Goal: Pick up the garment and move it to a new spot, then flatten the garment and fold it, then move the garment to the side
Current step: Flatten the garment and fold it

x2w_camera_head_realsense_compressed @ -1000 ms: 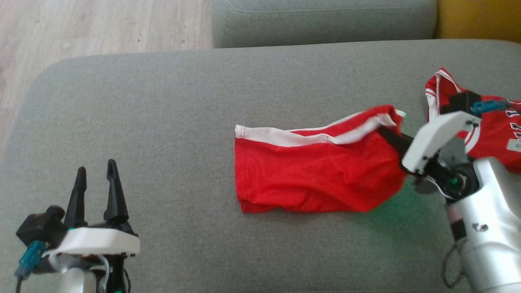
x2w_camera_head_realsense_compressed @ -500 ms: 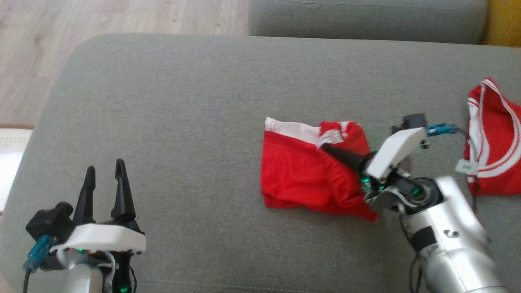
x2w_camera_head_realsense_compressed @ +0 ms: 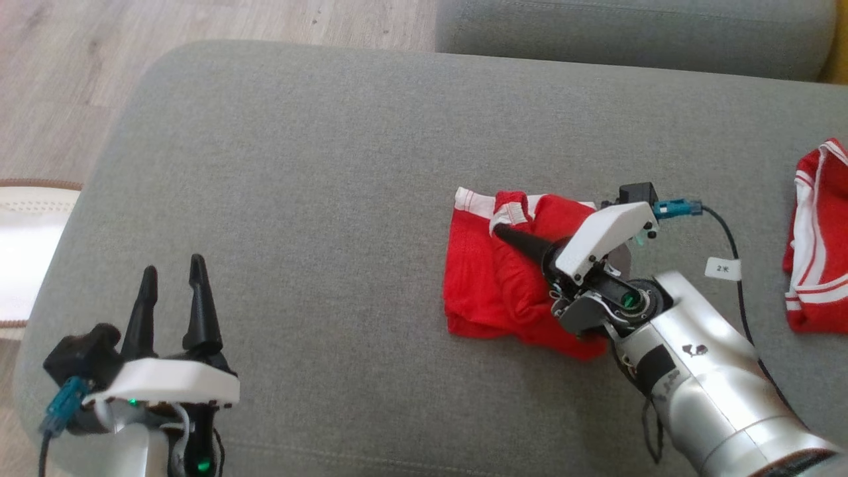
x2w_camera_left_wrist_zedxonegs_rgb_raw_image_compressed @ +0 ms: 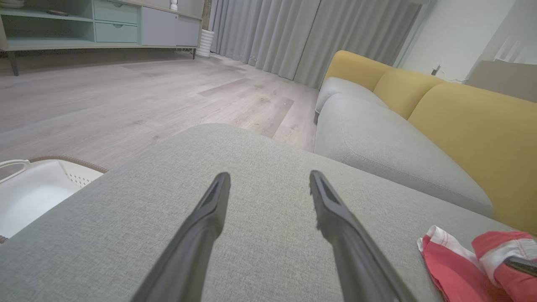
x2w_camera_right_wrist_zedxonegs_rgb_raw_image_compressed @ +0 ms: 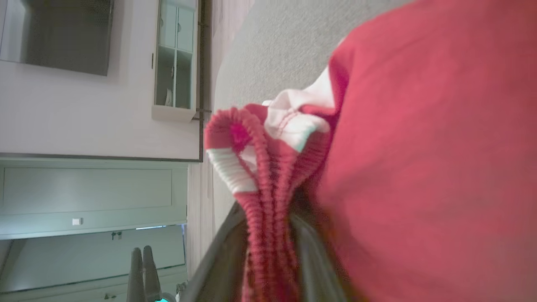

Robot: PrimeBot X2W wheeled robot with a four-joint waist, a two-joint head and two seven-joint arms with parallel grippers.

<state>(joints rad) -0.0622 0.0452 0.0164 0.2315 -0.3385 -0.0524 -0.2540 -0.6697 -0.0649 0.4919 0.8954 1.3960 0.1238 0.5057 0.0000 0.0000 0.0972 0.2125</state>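
The garment (x2w_camera_head_realsense_compressed: pixel 477 291), red shorts with a white-striped waistband, lies half folded on the grey cushion (x2w_camera_head_realsense_compressed: pixel 298 165) at centre right. My right gripper (x2w_camera_head_realsense_compressed: pixel 503 230) is shut on the ribbed waistband and holds that edge doubled over the lower layer. Close up, the right wrist view has the red ribbed band (x2w_camera_right_wrist_zedxonegs_rgb_raw_image_compressed: pixel 260 176) pinched between my dark fingers (x2w_camera_right_wrist_zedxonegs_rgb_raw_image_compressed: pixel 306 260). My left gripper (x2w_camera_head_realsense_compressed: pixel 172 266) stands open over bare cushion at the lower left, well apart from the shorts. From the left wrist, its spread fingers (x2w_camera_left_wrist_zedxonegs_rgb_raw_image_compressed: pixel 209 218) hold nothing and the garment (x2w_camera_left_wrist_zedxonegs_rgb_raw_image_compressed: pixel 453 268) sits at the lower right.
A second red and white garment (x2w_camera_head_realsense_compressed: pixel 818 252) lies at the cushion's right edge. A white basket (x2w_camera_head_realsense_compressed: pixel 26 265) stands on the wooden floor to the left. A grey sofa seat (x2w_camera_left_wrist_zedxonegs_rgb_raw_image_compressed: pixel 377 138) with yellow backrest lies beyond the cushion.
My right gripper has carried the waistband edge leftward over the shorts, doubling them to about half their width. The head camera has swung, shifting the picture. The left gripper stays open in place.
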